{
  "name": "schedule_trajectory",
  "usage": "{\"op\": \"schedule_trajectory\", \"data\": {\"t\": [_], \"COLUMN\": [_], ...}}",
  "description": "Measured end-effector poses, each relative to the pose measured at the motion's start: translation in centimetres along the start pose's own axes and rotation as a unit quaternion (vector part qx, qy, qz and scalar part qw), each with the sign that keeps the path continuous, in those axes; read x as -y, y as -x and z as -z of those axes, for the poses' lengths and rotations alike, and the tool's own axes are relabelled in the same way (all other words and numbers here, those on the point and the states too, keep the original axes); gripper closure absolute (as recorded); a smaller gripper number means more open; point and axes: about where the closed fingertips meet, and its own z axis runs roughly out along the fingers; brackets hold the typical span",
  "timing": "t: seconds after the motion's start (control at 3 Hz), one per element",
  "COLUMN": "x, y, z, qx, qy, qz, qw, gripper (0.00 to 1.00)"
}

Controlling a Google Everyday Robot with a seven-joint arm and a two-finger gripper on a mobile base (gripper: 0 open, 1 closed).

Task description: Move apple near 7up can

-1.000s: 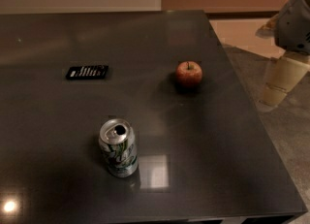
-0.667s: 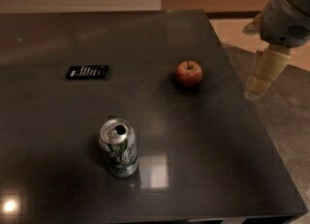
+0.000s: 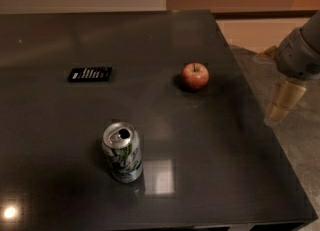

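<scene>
The apple (image 3: 195, 76), small, red with yellowish patches, sits on the dark table (image 3: 225, 165) right of centre. The 7up can (image 3: 122, 152), silver with green and white markings and an opened top, stands upright at the front, left of the apple and well apart from it. My gripper (image 3: 280, 106) hangs at the right, over the table's right edge, to the right of the apple and a little nearer the front. It holds nothing.
A flat black rectangular object (image 3: 90, 73) lies on the table at the left. The table's right edge runs past the gripper, with grey floor (image 3: 300, 150) beyond it. A wall stands behind the table.
My gripper has moved mainly down, staying by the table's right edge. The apple and the can have not moved.
</scene>
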Motion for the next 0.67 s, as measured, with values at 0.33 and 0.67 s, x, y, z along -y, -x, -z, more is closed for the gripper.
{"op": "schedule_trajectory", "data": {"t": [0.33, 0.67], "x": [0.28, 0.33], "y": [-1.67, -1.68], "z": [-3.83, -3.92], "qx": [0.026, 0.027], "qy": [0.029, 0.029], "qz": [0.016, 0.016], "qw": [0.9991, 0.9991], "gripper": [0.00, 0.00]}}
